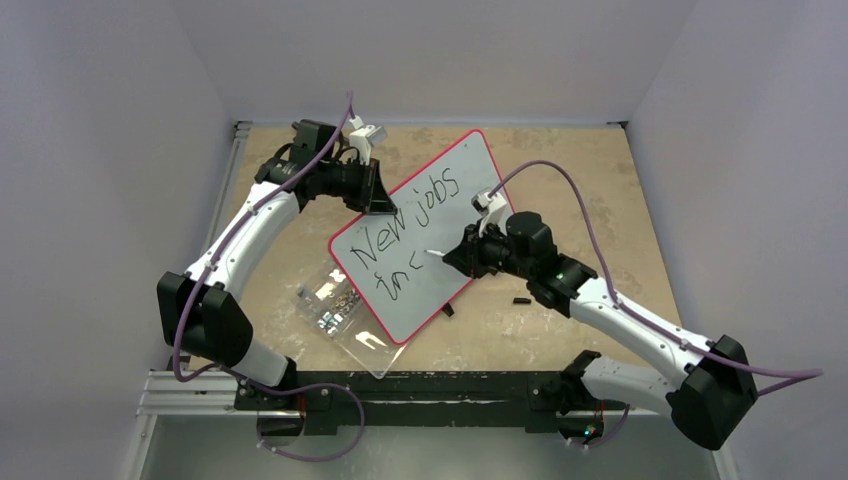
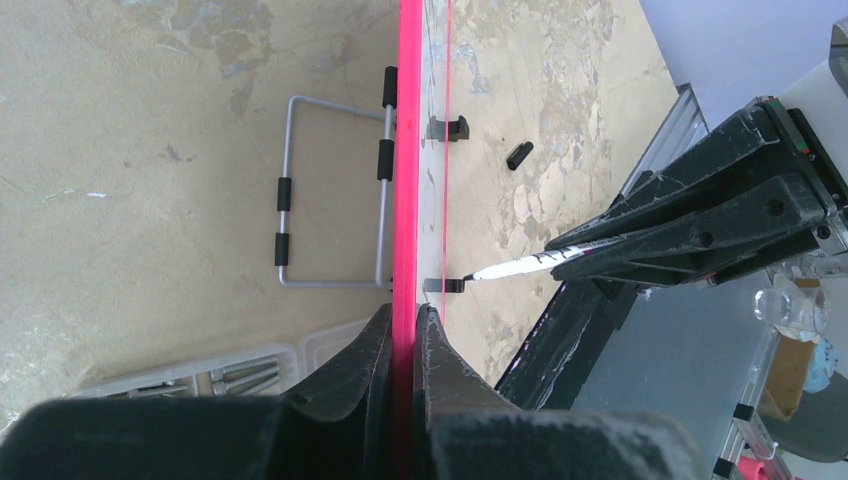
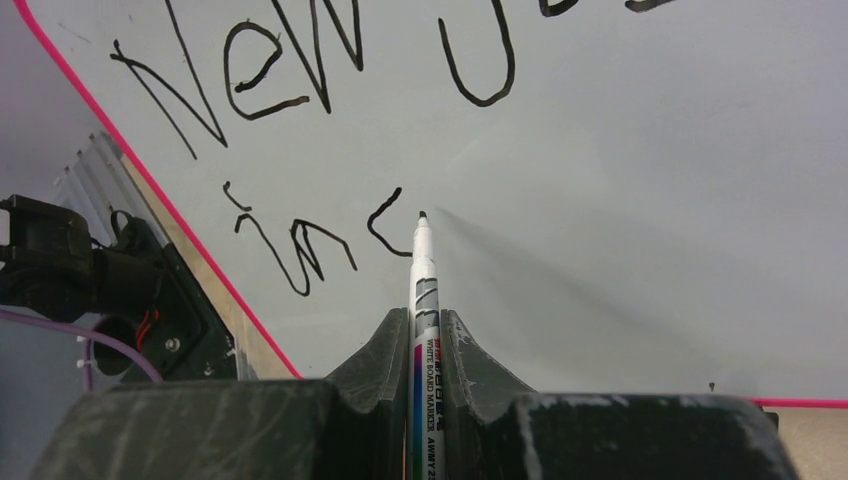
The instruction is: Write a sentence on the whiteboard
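Note:
The whiteboard with a red rim stands tilted on the table. Black writing on it reads "New jobs" and below it "inc"; it also shows in the right wrist view. My left gripper is shut on the board's red rim at its far left edge. My right gripper is shut on a white marker, whose tip is held just off the board, right of the "c". The marker also shows in the left wrist view.
A clear plastic box of screws lies under the board's near left edge. A small black cap lies on the table right of the board. A wire stand shows behind the board. Grey walls enclose the table.

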Action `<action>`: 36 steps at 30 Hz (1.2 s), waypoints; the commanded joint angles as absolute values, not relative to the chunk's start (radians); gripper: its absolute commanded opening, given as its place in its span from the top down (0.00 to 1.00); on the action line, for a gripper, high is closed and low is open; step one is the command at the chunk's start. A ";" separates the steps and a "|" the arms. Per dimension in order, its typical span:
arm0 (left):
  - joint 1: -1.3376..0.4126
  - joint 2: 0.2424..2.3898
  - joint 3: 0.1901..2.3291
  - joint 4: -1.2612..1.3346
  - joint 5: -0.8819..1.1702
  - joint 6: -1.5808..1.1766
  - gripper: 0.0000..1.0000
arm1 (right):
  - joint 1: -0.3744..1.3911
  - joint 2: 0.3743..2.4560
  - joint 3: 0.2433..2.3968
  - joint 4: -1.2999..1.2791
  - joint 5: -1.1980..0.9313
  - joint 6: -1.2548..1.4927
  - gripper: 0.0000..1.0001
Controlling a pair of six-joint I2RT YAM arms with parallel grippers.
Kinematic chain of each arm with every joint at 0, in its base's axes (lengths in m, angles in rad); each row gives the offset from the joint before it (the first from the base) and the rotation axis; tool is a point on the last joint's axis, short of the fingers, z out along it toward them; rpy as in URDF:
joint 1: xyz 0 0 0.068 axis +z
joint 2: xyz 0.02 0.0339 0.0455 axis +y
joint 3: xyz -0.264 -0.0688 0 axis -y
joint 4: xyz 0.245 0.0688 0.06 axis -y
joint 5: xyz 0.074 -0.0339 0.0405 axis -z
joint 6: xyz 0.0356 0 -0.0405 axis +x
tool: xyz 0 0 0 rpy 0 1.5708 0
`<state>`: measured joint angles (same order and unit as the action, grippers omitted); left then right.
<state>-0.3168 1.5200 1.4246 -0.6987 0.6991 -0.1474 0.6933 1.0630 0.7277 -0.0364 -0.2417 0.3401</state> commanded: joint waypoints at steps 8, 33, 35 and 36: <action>-0.319 1.484 1.440 -0.666 0.608 -0.101 1.00 | 0.692 1.140 0.803 0.037 -0.216 0.352 1.00; -0.324 1.480 1.440 -0.669 0.603 -0.098 1.00 | 0.691 1.117 0.722 0.002 -0.154 0.363 1.00; -0.324 1.480 1.440 -0.667 0.603 -0.098 1.00 | 0.692 1.118 0.738 -0.025 -0.128 0.359 1.00; -0.324 1.481 1.440 -0.668 0.603 -0.098 1.00 | 0.692 1.119 0.745 -0.030 -0.119 0.354 1.00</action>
<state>-0.3210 1.5181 1.4250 -0.6975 0.6956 -0.1471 0.6949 1.1294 0.7040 -0.0025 -0.2302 0.3603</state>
